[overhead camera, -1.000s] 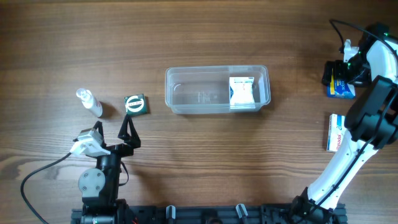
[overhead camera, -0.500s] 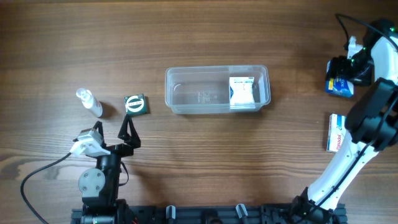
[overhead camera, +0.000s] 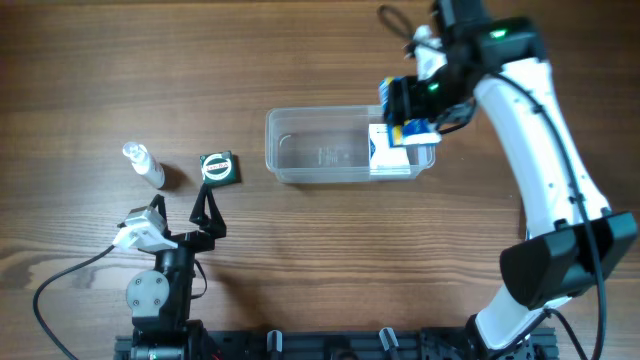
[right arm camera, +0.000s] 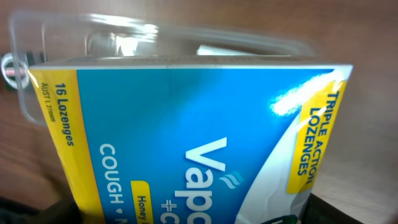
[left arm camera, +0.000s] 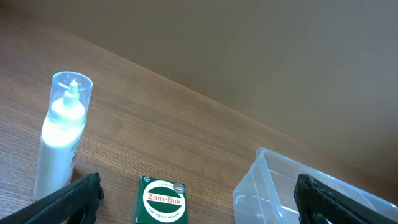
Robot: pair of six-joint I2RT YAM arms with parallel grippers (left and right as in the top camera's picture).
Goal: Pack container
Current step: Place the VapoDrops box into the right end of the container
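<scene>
The clear plastic container (overhead camera: pixel 320 146) sits mid-table with a white and blue box (overhead camera: pixel 385 155) in its right end. My right gripper (overhead camera: pixel 415 112) is mostly open around a blue and yellow lozenge box (overhead camera: pixel 412 129) and holds it over the container's right end. In the right wrist view the lozenge box (right arm camera: pixel 186 143) fills the frame, with the container (right arm camera: pixel 155 37) beyond it. My left gripper (overhead camera: pixel 207 207) is open and empty, just in front of the green Zam-Buk box (overhead camera: pixel 218 167). The left wrist view shows that box (left arm camera: pixel 161 199) and the container's corner (left arm camera: pixel 261 180).
A small clear bottle (overhead camera: pixel 144 165) with white contents lies left of the green box, also in the left wrist view (left arm camera: pixel 59 140). The red and white box seen earlier at the right is hidden under my right arm.
My right arm has swung from the far right edge to over the container's right end, carrying the blue lozenge box. The left arm has not moved.
</scene>
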